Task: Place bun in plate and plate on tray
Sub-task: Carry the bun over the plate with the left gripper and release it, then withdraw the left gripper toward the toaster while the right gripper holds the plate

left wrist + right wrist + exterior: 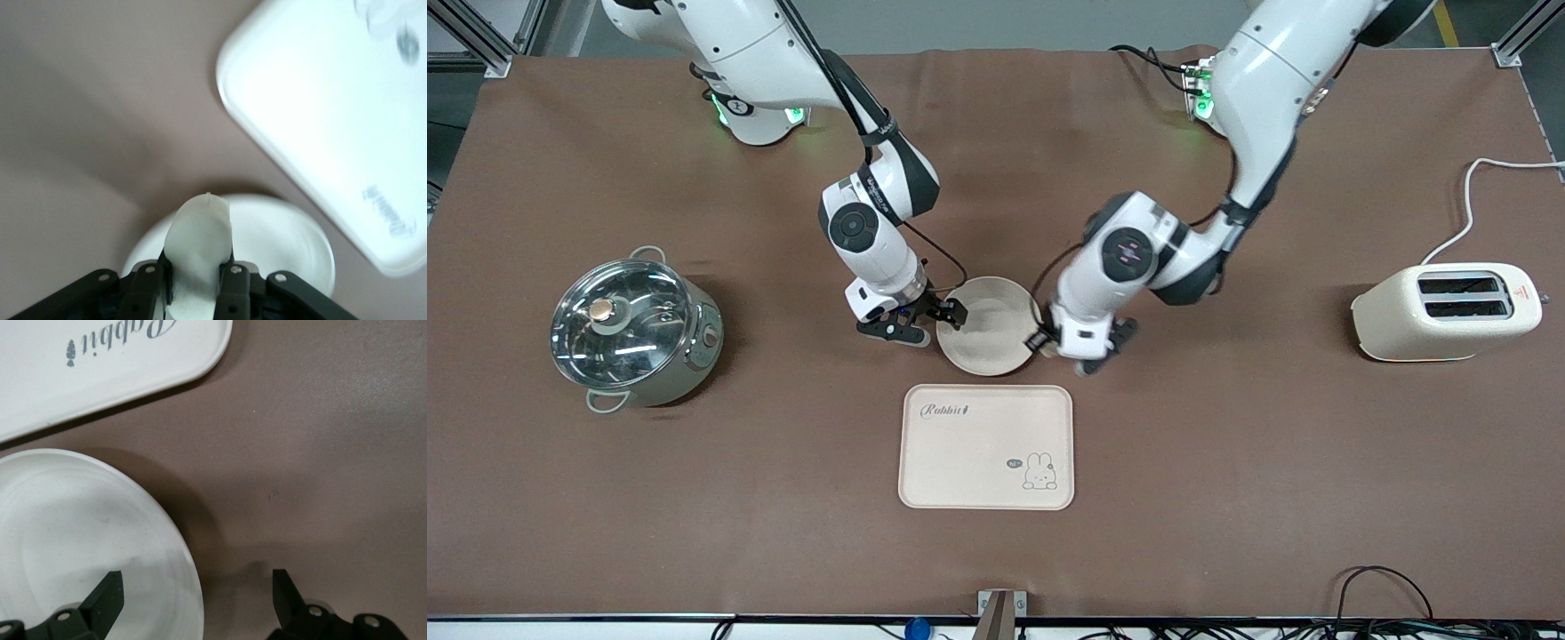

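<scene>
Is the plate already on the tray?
No, the plate lies on the table, farther from the camera than the tray, with a gap between.

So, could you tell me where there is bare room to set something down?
Bare cloth lies between the pot and tray, and between tray and toaster. Crowded: the plate, flanked by the left end effector holding the bun and the right end effector.

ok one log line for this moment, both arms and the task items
left gripper: shut on small cream-white half-moon bun, over round speckled beige plate | right gripper: open, straddling plate rim | flat rectangular Rabbit tray: bare
</scene>
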### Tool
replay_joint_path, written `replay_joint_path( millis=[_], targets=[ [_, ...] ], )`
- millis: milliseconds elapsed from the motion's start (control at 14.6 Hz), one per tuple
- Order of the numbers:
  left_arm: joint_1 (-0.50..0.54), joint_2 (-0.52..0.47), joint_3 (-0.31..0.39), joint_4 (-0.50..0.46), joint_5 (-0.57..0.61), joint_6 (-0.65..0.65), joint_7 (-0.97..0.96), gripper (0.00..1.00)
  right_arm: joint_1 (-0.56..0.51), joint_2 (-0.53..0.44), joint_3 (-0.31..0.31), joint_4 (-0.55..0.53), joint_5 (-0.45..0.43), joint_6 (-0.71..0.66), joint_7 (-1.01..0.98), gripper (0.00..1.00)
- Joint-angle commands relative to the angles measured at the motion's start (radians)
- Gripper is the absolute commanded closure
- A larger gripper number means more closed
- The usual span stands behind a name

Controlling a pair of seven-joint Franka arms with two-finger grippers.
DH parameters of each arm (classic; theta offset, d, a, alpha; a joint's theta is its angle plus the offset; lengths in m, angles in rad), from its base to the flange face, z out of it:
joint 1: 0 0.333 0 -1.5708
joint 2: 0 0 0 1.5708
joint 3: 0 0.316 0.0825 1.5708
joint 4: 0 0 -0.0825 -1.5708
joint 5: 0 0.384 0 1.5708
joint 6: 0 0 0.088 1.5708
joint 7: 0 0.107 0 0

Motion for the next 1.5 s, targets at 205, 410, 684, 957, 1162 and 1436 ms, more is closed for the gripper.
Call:
replay_joint_path(
  millis=[205, 410, 684, 957, 1162, 1436],
  targets=[
    [-0.102, 0.124, 0.023, 0.075, 0.002, 0.092, -0.036, 0.62, 0.008, 0.011, -0.003, -0.007, 0.024, 0.037, 0.002, 0.01],
    [-0.104, 0.118, 0.028, 0.075, 0.002, 0.100, -0.042, 0.14, 0.007, 0.011, -0.003, -0.006, 0.024, 0.034, 0.002, 1.00],
    [-0.061, 0.005, 0.060, 0.091, 0.049, -0.045, -0.031, 0.00, 0.005, 0.011, -0.003, -0.004, 0.024, 0.034, 0.004, 1.00],
    [0.046, -0.141, 0.060, 0.229, 0.156, -0.444, 0.135, 0.00, -0.002, 0.011, -0.002, -0.004, 0.024, 0.036, 0.004, 1.00],
    [0.172, -0.276, 0.060, 0.250, 0.159, -0.560, 0.425, 0.00, -0.007, -0.035, 0.006, -0.001, 0.037, 0.021, 0.007, 1.00],
    [0.348, -0.425, 0.057, 0.251, 0.148, -0.701, 0.822, 0.00, -0.016, -0.046, 0.011, 0.113, 0.098, 0.019, 0.007, 1.00]
  ],
)
